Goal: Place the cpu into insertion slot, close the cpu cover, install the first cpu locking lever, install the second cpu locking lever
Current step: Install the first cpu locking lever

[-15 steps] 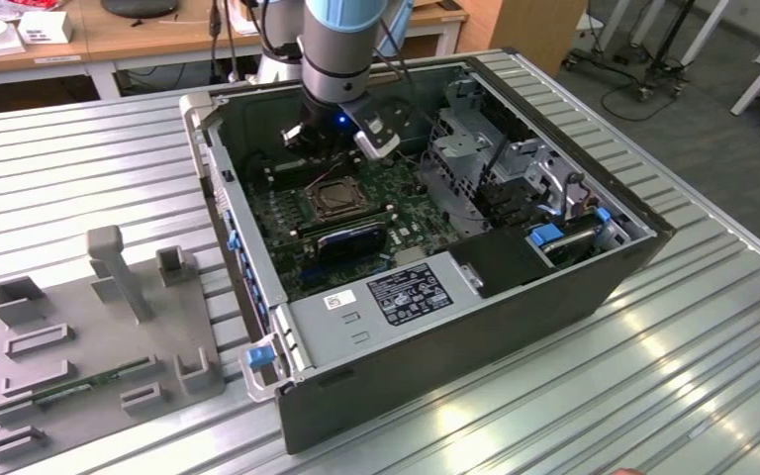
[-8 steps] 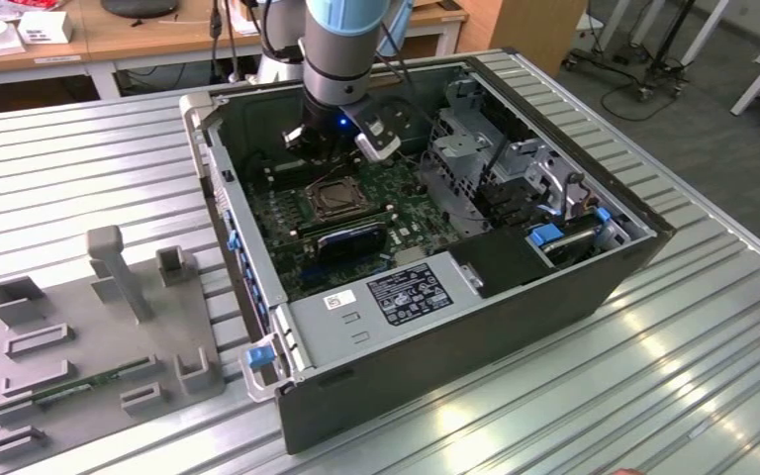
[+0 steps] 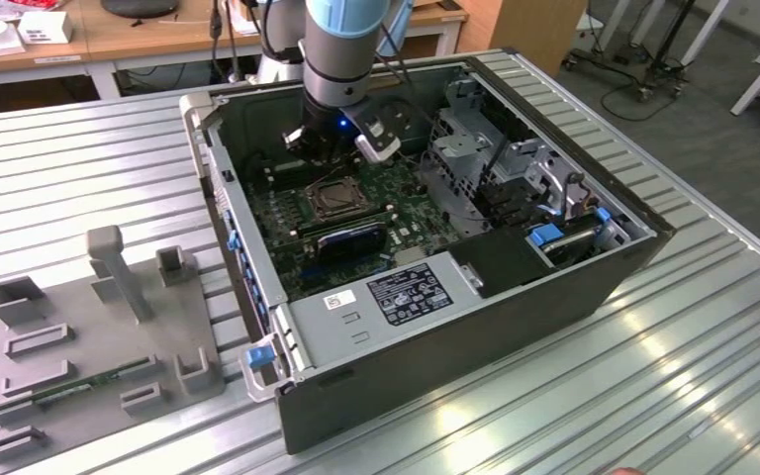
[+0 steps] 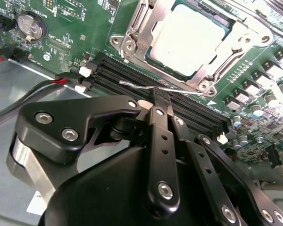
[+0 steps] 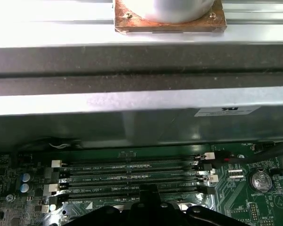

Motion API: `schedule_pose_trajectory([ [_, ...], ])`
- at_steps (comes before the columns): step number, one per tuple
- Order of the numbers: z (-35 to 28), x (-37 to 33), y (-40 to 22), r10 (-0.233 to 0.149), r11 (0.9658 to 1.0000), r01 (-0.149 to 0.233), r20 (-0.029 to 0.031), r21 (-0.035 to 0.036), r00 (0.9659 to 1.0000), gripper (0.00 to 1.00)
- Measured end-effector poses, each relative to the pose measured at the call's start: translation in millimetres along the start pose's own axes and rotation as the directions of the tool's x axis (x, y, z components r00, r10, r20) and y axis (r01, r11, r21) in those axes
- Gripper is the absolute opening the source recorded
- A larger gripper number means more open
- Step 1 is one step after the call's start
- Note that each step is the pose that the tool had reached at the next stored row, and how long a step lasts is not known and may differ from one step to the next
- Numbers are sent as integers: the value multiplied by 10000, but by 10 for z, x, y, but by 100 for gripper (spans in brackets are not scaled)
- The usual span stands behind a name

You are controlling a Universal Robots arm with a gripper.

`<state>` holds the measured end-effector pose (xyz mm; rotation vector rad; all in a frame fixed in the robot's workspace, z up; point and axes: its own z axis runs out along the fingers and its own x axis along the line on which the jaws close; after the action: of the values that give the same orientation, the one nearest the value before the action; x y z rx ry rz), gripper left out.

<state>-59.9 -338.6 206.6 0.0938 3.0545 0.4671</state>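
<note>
The cpu [image 4: 186, 40], a silvery square chip, lies in the insertion slot [image 3: 332, 198] on the green board. The silver cpu cover [image 4: 137, 21] lies closed around it. A thin wire locking lever [image 4: 134, 85] stands out sideways over the black memory slots, just off the socket's corner. My gripper [image 4: 161, 96] is shut, and its black fingertips [image 4: 156, 100] meet right at this lever; they do not pinch it. In the exterior view the gripper [image 3: 321, 148] hangs inside the open computer case, just behind the socket. In the first wrist view the gripper [image 5: 148, 193] sits over the memory slots [image 5: 132, 179].
The case wall [image 5: 132, 117] rises close behind the memory slots. A drive cage [image 3: 486, 148] and power supply [image 3: 394, 292] crowd the exterior view's right and front. Red and black cables [image 4: 19, 52] and a coin battery [image 4: 28, 26] lie near the socket. A grey fixture tray [image 3: 90, 336] sits outside the case.
</note>
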Motion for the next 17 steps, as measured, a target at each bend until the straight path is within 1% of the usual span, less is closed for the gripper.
schedule_pose_trajectory([
  [8,69,1,-22,0,10000,0,-1,1,10000,11],
  [17,94,-32,-28,3,10000,-3,-1,5,10000,11],
])
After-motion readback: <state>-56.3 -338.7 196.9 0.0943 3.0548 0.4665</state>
